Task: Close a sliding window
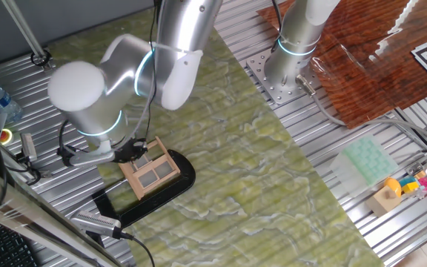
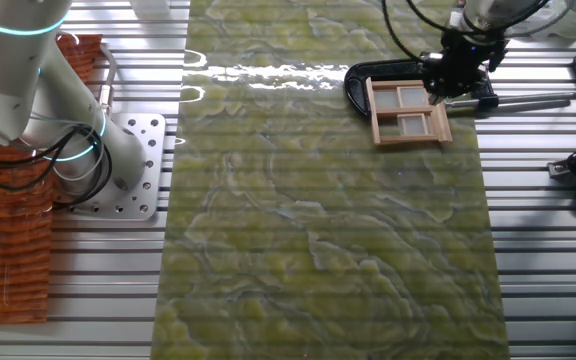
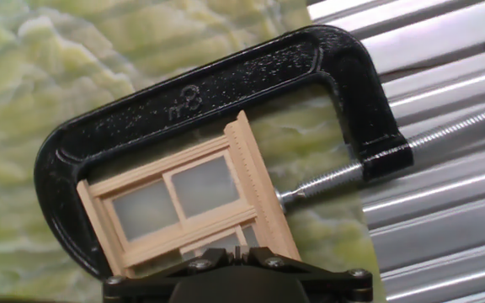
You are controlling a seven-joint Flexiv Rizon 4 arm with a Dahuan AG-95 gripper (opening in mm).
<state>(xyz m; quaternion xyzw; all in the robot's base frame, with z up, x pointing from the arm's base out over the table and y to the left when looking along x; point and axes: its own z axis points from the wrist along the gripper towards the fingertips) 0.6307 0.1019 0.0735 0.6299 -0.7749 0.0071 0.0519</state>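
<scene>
End effector (image 2: 446, 88) of mine hangs low at the edge of the sliding window (image 2: 409, 112), finger spread hidden so I cannot tell it, the window clamped on the table (image 2: 318, 230) with closing apparently not finished.

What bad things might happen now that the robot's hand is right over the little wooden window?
The gripper sits at the edge of the small tan wooden sliding window, so its fingers might slip off the sash. The black metal C-clamp surrounds the frame closely; a sideways push might bump it or tilt the window.
</scene>
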